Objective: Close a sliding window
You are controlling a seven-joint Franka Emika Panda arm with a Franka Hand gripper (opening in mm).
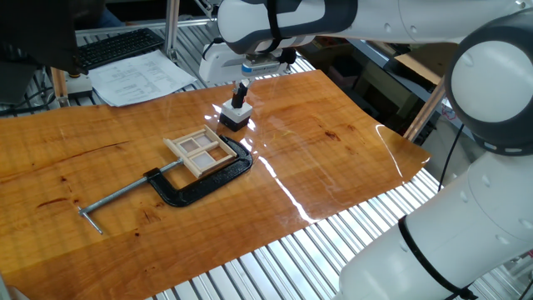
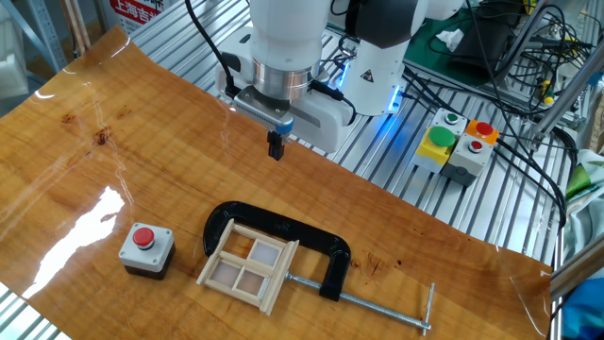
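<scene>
While the gripper [image 2: 276, 147] hangs in the air above the far part of the wooden tabletop [image 2: 85, 161], its two dark fingers point straight down and sit pressed together, with no gap visible between the jaws and nothing held in them. The sliding window [image 2: 248, 267], a small pale wooden frame split into panes, lies flat on the table well below the jaws and, in the other fixed view, toward the near edge from them, apart from the fingers. It rests inside the throat of a black C-clamp [image 2: 283, 236], whose curved body wraps around the side of the window nearer the jaws, while its long screw rod [image 2: 363, 304] runs away from them to a crossbar at the end. In that same view, a small grey box topped with a red button [image 2: 146, 248] stands to the left of the window, also clear of the jaws.

From one fixed view, the gripper [image 1: 240, 94] appears just above that button box [image 1: 234, 114], though the other fixed view shows the two well apart. The sliding window [image 1: 199, 150] lies nearer the camera than the jaws, inside the C-clamp [image 1: 196, 182]. Papers [image 1: 140, 77] and a keyboard [image 1: 121, 47] lie beyond the table, off to the jaws' side.
</scene>
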